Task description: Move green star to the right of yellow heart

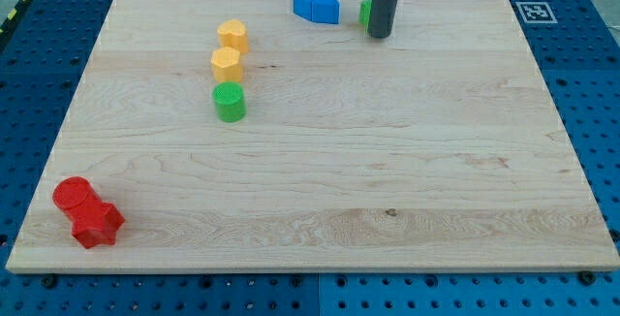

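Note:
My tip (379, 36) rests on the board near the view's top, right of centre. A green block (365, 13), probably the star, peeks out just left of the rod and is mostly hidden behind it. Two yellow blocks stand at the upper left, one (232, 35) above the other (226, 63). I cannot tell which is the heart. A green cylinder (230, 102) sits right below them. The tip is far to the right of the yellow blocks.
Two blue blocks (316, 4) sit together at the top edge, just left of the green block. A red cylinder (73, 195) and a red star (98, 224) lie at the bottom left corner of the wooden board (387, 161).

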You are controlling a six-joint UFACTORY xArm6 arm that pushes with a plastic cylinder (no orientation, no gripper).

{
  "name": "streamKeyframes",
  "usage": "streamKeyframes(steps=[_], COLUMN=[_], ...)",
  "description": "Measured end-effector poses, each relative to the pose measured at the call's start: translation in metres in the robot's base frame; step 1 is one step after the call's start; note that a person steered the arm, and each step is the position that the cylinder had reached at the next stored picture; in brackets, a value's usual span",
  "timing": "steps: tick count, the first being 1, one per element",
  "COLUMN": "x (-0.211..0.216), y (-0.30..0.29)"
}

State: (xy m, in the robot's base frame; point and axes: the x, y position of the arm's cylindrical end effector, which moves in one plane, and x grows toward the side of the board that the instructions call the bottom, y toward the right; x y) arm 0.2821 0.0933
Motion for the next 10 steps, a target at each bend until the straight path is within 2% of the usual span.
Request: streamKeyframes(steps=[1, 2, 3, 4, 5, 6, 8, 10], x=[-0.002, 0.013, 0.002, -0.031, -0.060, -0.068, -0.037, -0.031], y=[0.000, 0.025, 0.072, 0.077, 0.049, 0.028, 0.016, -0.022])
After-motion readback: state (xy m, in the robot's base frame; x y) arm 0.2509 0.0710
